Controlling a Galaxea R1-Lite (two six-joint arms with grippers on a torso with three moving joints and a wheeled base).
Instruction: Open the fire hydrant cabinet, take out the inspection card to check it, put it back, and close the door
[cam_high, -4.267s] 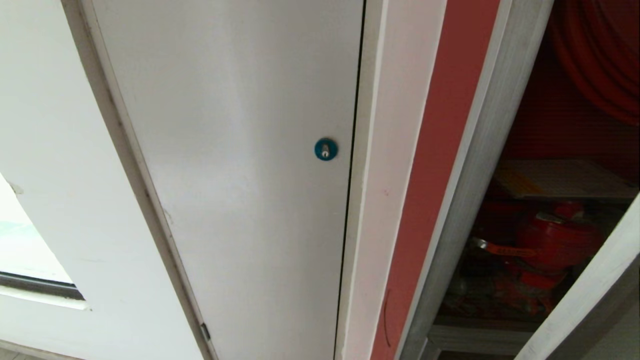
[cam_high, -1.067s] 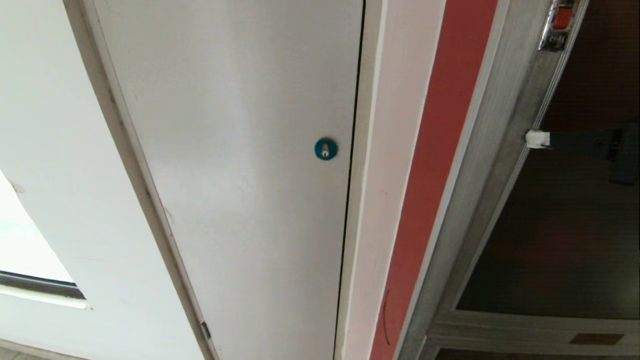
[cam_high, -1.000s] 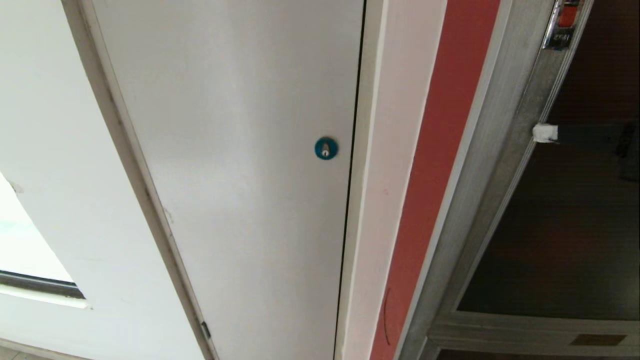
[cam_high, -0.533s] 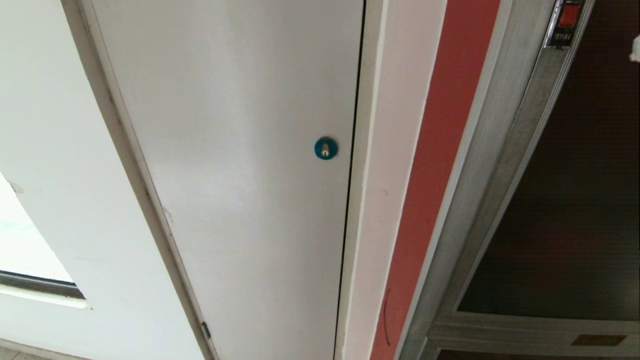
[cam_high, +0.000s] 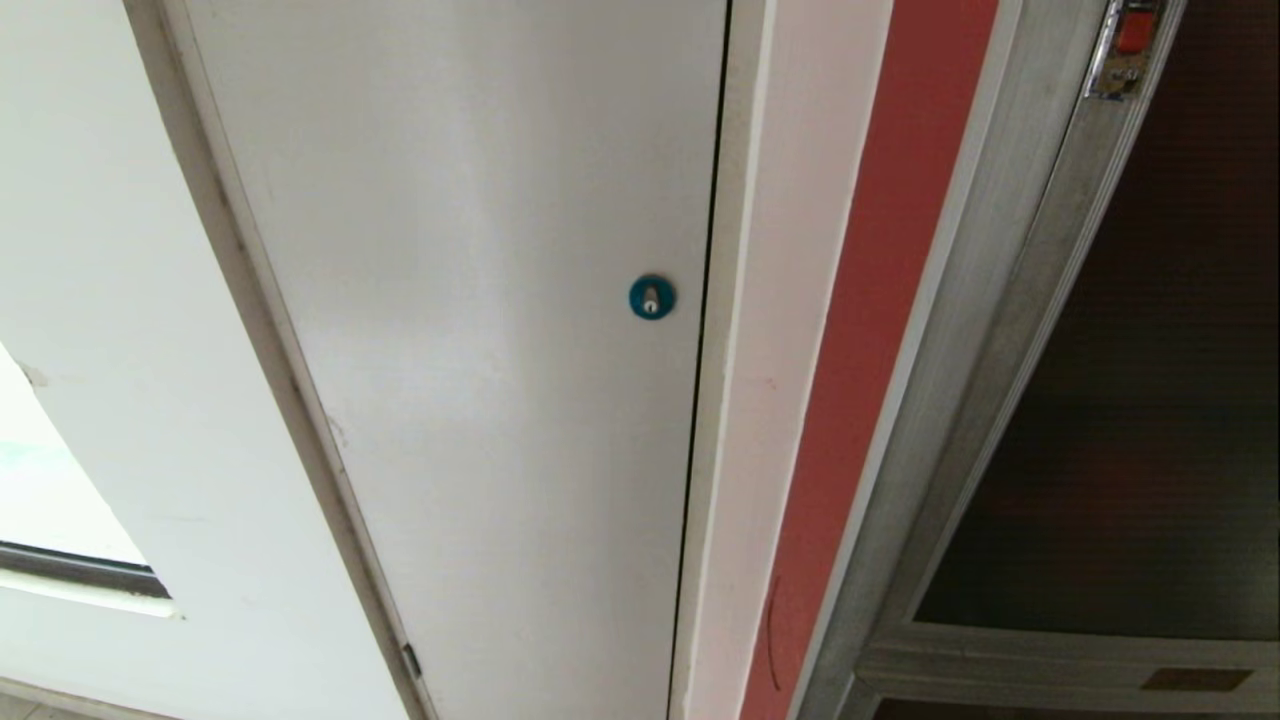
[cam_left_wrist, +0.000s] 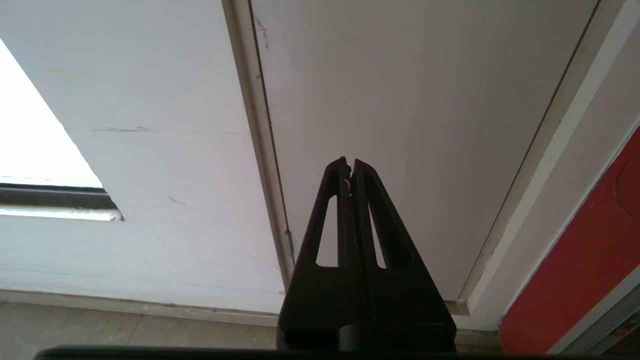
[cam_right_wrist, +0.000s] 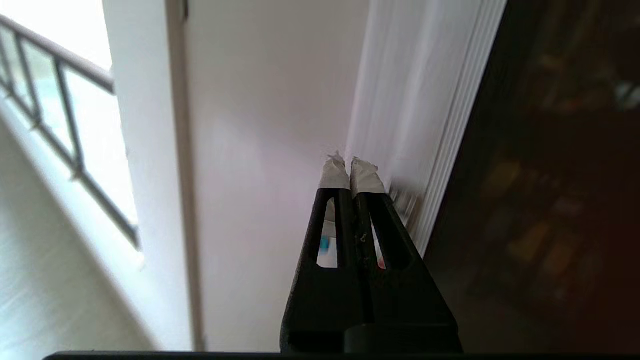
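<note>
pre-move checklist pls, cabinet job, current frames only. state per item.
1. Cabinet door shut against its frame: ok, the dark glass panel lies flush in the head view, no red interior showing.
2. Latch seated: cannot tell, only its red and metal body shows at the frame's top edge.
3. Inspection card back inside: cannot tell, the tinted glass hides it.
4. Right hand empty: ok, taped fingertips together with nothing between, near the door's silver frame.
5. Left hand empty and clear: ok, shut, apart from the white panel door.
6. White panel door's blue lock untouched: ok.
</note>
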